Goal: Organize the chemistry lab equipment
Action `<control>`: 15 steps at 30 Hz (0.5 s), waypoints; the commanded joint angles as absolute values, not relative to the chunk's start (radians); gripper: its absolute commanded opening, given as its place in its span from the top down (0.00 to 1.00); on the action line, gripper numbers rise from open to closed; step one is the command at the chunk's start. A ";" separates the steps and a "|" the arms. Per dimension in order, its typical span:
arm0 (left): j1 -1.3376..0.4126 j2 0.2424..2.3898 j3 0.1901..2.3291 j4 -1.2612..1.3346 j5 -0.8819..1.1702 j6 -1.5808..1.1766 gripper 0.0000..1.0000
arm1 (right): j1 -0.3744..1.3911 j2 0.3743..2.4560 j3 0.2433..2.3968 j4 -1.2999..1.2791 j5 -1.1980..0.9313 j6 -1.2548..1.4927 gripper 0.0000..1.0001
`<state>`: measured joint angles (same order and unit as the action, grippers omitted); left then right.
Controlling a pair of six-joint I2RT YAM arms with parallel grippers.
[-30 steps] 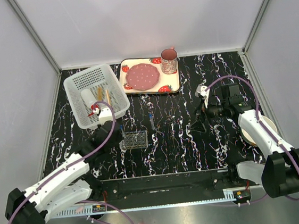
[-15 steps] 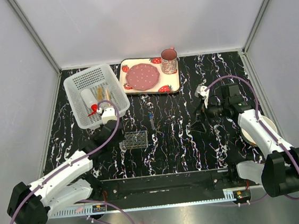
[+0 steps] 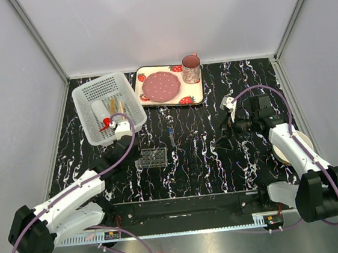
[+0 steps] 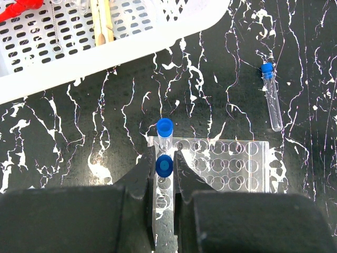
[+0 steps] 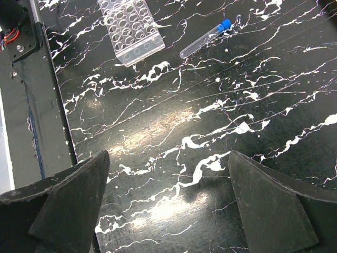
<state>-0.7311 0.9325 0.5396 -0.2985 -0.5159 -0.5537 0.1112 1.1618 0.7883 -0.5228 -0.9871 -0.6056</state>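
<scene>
My left gripper [image 4: 164,166] is shut on a blue-capped tube [image 4: 164,164], held upright over the left column of the clear grid rack [image 4: 231,166]. A second blue-capped tube [image 4: 165,128] stands in the rack's far left corner. A third tube [image 4: 272,100] lies on the table right of the rack, and shows in the top view [image 3: 171,133]. The white basket [image 3: 130,88] holds wooden sticks [image 4: 102,21] and the red-capped white bottle [image 3: 101,111]. My right gripper [image 5: 168,205] is open and empty above bare table [image 3: 225,142].
The strawberry tray [image 3: 197,93] with a pink plate [image 3: 160,86] and mug [image 3: 191,68] sits at the back centre. A cream bowl [image 3: 279,152] lies partly under my right arm. The rack [image 5: 129,29] and the loose tube [image 5: 205,39] show far off in the right wrist view.
My left arm has shifted a little to the right, toward the rack, over the last second. The right arm has not moved.
</scene>
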 commanded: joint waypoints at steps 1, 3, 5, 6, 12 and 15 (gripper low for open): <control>-0.726 0.917 0.549 -0.302 -0.499 -0.542 0.95 | 0.106 1.166 0.795 -0.540 -0.996 -0.624 0.00; -0.726 0.913 0.552 -0.311 -0.499 -0.540 0.95 | 0.106 1.166 0.793 -0.538 -0.994 -0.624 0.00; -0.726 0.910 0.554 -0.319 -0.500 -0.538 0.95 | 0.106 1.166 0.796 -0.538 -0.994 -0.624 0.00; -0.726 0.910 0.555 -0.322 -0.500 -0.537 0.95 | 0.106 1.166 0.795 -0.540 -0.994 -0.624 0.00; -0.726 0.914 0.563 -0.333 -0.494 -0.534 0.95 | 0.107 1.166 0.795 -0.540 -0.994 -0.626 0.00; -0.724 0.923 0.561 -0.328 -0.492 -0.529 0.95 | 0.106 1.164 0.795 -0.541 -0.994 -0.626 0.00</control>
<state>-0.7307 0.9257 0.5396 -0.3466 -0.5003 -0.5472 0.1112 1.1633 0.7883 -0.5312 -0.9871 -0.6060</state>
